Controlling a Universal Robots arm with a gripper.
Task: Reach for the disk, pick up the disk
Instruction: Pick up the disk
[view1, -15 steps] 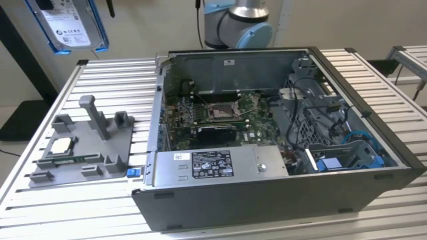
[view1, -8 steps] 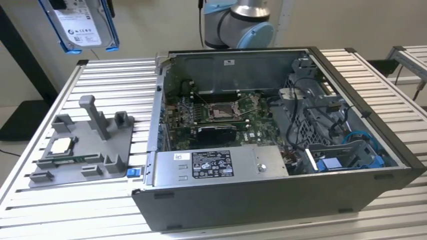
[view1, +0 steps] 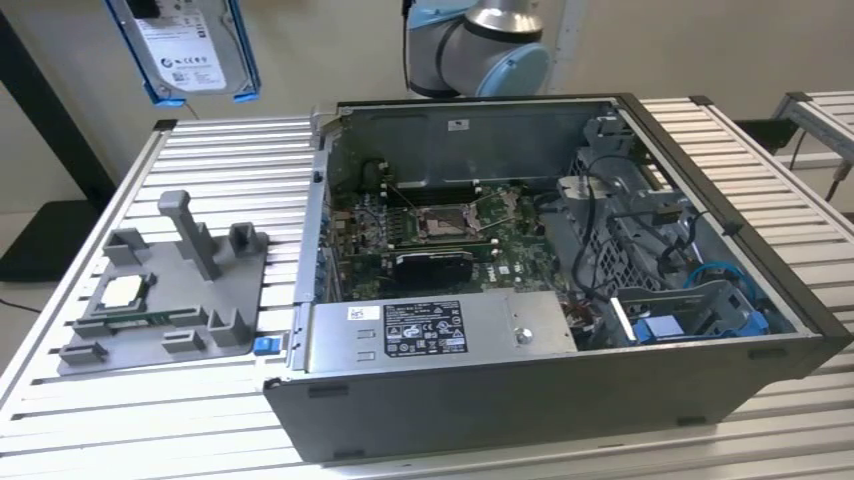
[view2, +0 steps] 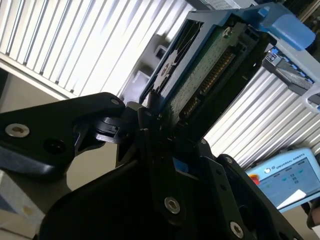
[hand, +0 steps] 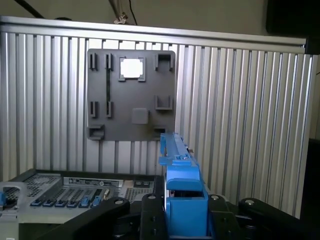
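yeah so the disk (view1: 188, 50) hangs at about 10 o'clock from the computer case (view1: 534, 400), long axis sticking straight out of the gripper (view2: 160, 132), which is clamped on its end.

Silver-and-blue arm (view1: 483, 42), black gripper (view2: 167, 132)
At twelve o'clock in the exterior view, the arm's rounded silver housing carries a pale blue cap; silver screws (view2: 171, 203) stud the gripper's links.
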